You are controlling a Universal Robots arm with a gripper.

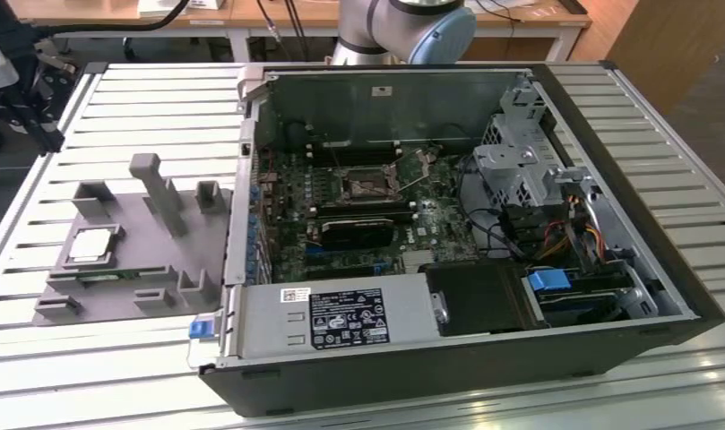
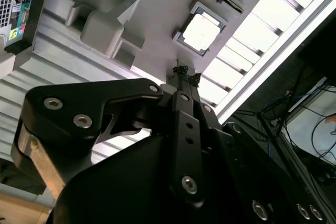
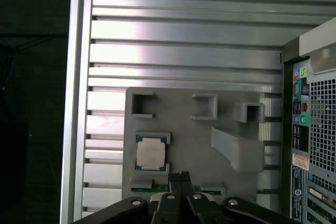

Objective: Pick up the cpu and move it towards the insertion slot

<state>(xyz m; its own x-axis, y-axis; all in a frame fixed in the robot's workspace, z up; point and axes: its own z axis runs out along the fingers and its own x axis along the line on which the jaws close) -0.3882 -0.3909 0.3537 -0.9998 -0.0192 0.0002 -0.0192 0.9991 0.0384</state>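
The cpu (image 1: 93, 244), a small square chip with a silvery top, lies flat in a recess of the grey fixture plate (image 1: 159, 255) at the exterior view's left. Both wrist views show it too, cpu (image 2: 201, 31) and cpu (image 3: 151, 153). My gripper (image 3: 180, 176) hovers above the fixture plate (image 3: 194, 140), a little to one side of the chip, with its black fingertips (image 2: 184, 72) pressed together and nothing held. The insertion slot (image 1: 368, 186), a silver-framed square socket with a dark centre, sits on the motherboard inside the open computer case (image 1: 458, 358).
Upright grey blocks (image 1: 159, 188) rise from the fixture plate near the chip. The case's metal wall (image 1: 245, 179) stands between fixture and motherboard. A black cooler block (image 1: 359, 231), drive cages (image 1: 523, 170) and cables crowd the case interior. The slatted table (image 1: 135, 90) runs around both.
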